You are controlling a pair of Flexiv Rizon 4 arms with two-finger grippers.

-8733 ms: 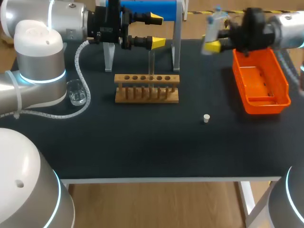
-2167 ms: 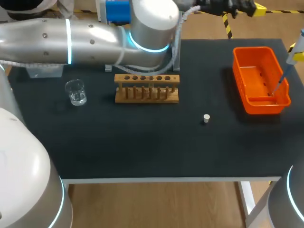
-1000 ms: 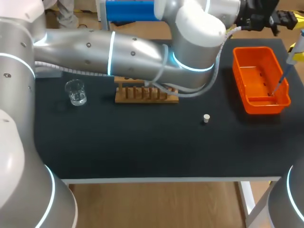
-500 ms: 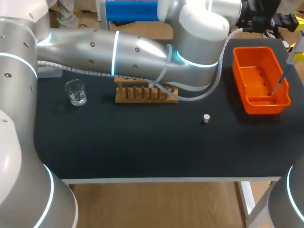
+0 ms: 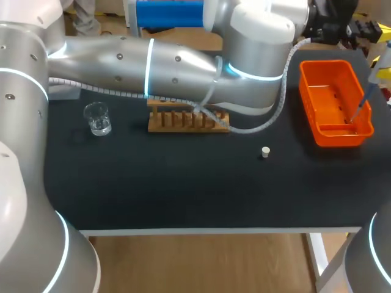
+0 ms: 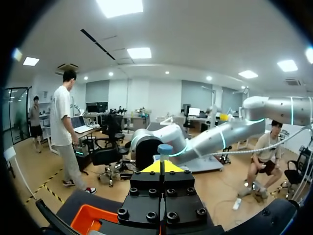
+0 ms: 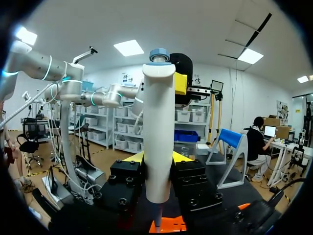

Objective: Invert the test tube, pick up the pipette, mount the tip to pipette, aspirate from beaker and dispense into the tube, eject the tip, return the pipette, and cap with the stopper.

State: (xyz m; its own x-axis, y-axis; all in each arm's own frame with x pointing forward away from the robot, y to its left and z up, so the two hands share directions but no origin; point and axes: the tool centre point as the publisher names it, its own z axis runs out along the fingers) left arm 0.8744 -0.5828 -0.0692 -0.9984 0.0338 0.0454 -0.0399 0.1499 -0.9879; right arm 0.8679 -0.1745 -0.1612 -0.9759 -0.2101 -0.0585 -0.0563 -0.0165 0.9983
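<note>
Stretching in from the left, my silver left arm [image 5: 183, 61] lay across the back of the black table [image 5: 183, 189]. Its elbow was bent above the wooden test-tube rack [image 5: 189, 121] and its wrist was carried out past the far corner of the orange plastic tray [image 5: 342, 135]. The left gripper [image 6: 161, 167] had its yellow tips pressed together with nothing between them. They pointed level towards the blue top button of the white pipette [image 7: 159, 132], which stood just ahead of them. My right gripper [image 7: 159, 157] was pinching that pipette around its body, one yellow tip on each side, holding it nearly upright at the table's right edge. From the head camera its thin blue lower end [image 5: 362, 104] slanted down into the tray's near right corner; I could not tell whether it touched the floor there. The test tube was hidden from me, since the left arm covered the rack's rear. The small clear glass beaker [image 5: 98, 118] sat left of the rack. The little white stopper [image 5: 265, 152] lay alone on the table, between rack and tray and nearer the front edge.
</note>
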